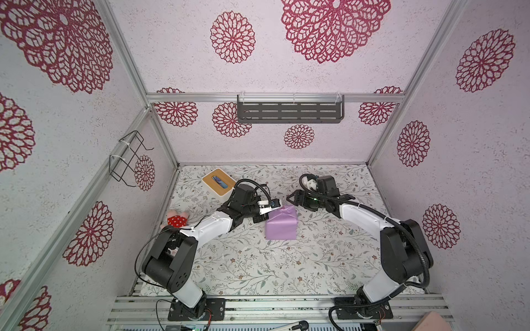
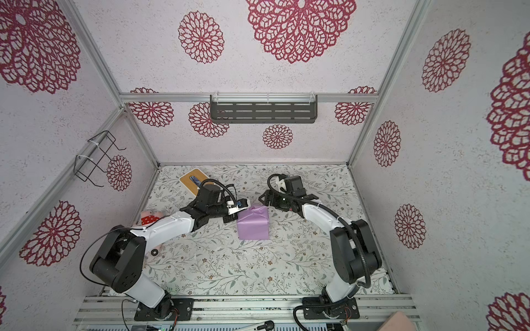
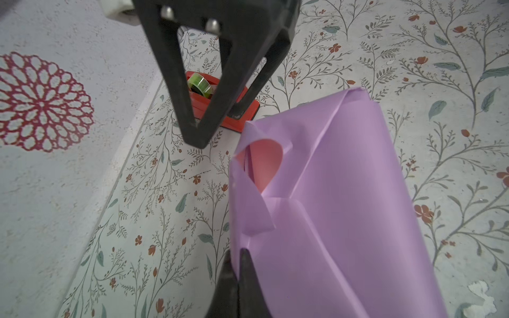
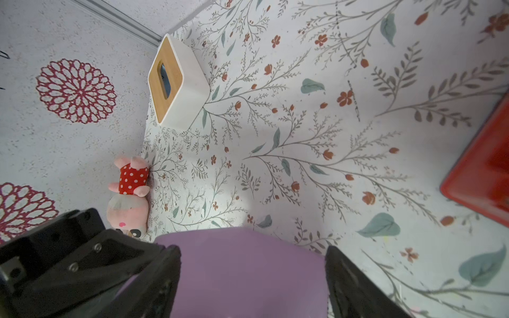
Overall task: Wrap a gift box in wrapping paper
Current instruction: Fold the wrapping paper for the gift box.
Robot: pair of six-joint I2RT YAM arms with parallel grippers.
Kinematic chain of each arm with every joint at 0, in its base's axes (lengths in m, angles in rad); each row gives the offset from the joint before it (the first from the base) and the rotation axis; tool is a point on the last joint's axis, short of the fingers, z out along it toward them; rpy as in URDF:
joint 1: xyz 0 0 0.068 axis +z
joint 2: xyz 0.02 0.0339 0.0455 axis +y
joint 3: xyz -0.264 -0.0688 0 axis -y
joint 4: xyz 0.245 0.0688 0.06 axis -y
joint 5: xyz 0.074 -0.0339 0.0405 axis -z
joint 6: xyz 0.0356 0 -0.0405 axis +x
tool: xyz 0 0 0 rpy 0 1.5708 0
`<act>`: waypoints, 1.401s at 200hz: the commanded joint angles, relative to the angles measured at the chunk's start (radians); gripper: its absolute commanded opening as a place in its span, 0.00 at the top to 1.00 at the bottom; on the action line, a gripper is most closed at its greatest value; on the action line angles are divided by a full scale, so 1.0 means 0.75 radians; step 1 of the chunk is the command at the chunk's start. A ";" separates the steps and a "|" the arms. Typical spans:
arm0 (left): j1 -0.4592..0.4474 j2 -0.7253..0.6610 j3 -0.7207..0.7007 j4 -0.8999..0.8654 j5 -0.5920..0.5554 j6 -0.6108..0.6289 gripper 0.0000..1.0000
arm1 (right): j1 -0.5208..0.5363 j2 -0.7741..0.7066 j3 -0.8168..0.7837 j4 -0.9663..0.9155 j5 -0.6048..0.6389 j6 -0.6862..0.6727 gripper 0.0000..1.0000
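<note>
Containers first. The white tissue box (image 4: pixel 190 88) with the wooden slotted top sits in the far left corner of the desk (image 1: pixel 286 266). Something blue (image 4: pixel 165 79) shows down in its slot, but I can't make out what it is. The red tape dispenser (image 3: pixel 249 106) sits near the foot of a wall and carries a green tape roll (image 3: pixel 199 85). A dark slotted shelf (image 1: pixel 289 111) hangs on the back wall and a wire basket (image 1: pixel 129 156) on the left wall. A pink plush pig (image 4: pixel 129 192) lies against the left wall.

The wrapping paper (image 1: pixel 281 226) is folded round the gift box mid-desk, lilac face out, so none of the box's own surface shows. The near side looks smooth. The far end is messier: creased flaps, one corner poking up, and a gap where the pink inner face (image 3: pixel 261 162) peeks through.

The left end effector (image 3: pixel 239 256) is closed right up, tips against the paper on the parcel's left side. I can't tell if any paper is pinched. The right end effector (image 4: pixel 252 247) is spread wide over the parcel's far end and grips nothing. The lilac top shows between its fingers, and one finger (image 3: pixel 198 132) hangs just beside that raised corner, not touching.
</note>
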 commanded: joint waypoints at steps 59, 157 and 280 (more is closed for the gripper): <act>-0.057 -0.048 -0.013 -0.072 -0.084 0.071 1.00 | 0.068 -0.108 -0.110 -0.065 0.028 -0.033 0.18; -0.095 -0.124 -0.052 -0.115 -0.135 0.048 0.72 | 0.116 -0.200 -0.298 0.096 0.111 0.026 0.18; -0.076 -0.397 -0.210 0.106 -0.322 -1.435 0.09 | 0.232 -0.388 -0.604 0.452 0.309 -0.088 0.17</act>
